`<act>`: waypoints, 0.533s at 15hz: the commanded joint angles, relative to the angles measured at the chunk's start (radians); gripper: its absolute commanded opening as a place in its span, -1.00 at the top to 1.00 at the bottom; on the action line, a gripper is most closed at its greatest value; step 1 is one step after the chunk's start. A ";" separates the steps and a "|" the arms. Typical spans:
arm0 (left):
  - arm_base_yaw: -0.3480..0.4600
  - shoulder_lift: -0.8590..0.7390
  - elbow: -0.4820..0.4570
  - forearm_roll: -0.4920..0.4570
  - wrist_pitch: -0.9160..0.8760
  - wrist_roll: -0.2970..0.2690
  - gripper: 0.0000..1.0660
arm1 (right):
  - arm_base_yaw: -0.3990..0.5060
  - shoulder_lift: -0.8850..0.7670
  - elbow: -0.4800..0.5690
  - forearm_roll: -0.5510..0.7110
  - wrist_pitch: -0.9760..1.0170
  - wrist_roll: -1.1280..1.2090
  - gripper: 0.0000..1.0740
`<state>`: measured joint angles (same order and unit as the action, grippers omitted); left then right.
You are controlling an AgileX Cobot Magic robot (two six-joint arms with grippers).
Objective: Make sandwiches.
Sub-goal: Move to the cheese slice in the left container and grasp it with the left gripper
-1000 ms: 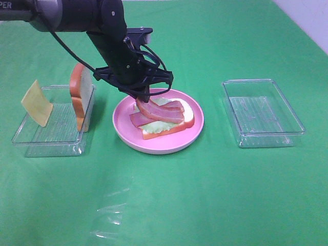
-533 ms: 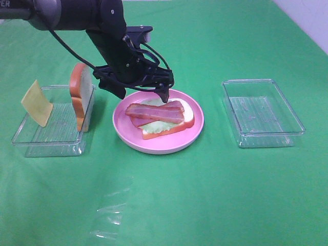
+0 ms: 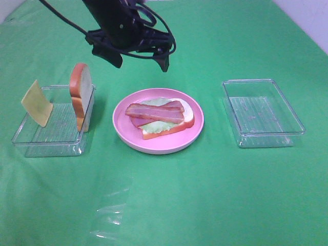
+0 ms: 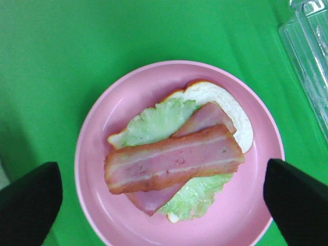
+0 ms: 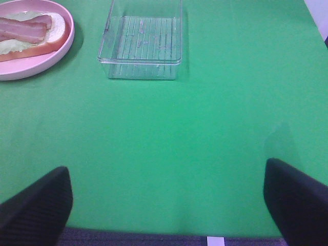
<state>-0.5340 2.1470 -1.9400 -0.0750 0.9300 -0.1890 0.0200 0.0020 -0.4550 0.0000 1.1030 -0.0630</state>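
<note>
A round pink plate [image 3: 125, 134] holds the open sandwich: a bread slice [image 3: 188, 119], a lettuce leaf [image 3: 154, 126] and two bacon strips [image 3: 154, 111] crossed on top. It also shows in the left wrist view, with bacon [image 4: 174, 164] over lettuce [image 4: 154, 123]. My left gripper [image 3: 139, 57] is open and empty, high above the plate's far side. A second bread slice [image 3: 80, 97] stands upright and a yellow cheese square [image 3: 36, 103] leans in the left clear tray [image 3: 51, 141]. My right gripper [image 5: 169, 200] is open and empty over bare cloth.
An empty clear tray [image 3: 262, 113] sits right of the plate and also shows in the right wrist view [image 5: 143, 46]. Green cloth [image 3: 205, 195] covers the table. A crinkled clear film [image 3: 110, 215] lies near the front.
My left gripper let go of the top bacon strip, which now lies flat across the sandwich. The gripper then opened and rose up and away from the plate.
</note>
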 commanded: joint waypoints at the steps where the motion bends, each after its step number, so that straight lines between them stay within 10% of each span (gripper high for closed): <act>1: -0.004 -0.051 -0.143 0.081 0.197 0.011 -0.89 | -0.006 0.003 0.002 0.000 -0.007 -0.008 -0.81; 8: 0.023 -0.139 -0.275 0.189 0.388 0.077 -0.89 | -0.006 0.003 0.002 0.000 -0.007 -0.008 -0.81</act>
<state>-0.5170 2.0190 -2.2140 0.1070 1.2120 -0.1140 0.0200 0.0020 -0.4550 0.0000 1.1030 -0.0630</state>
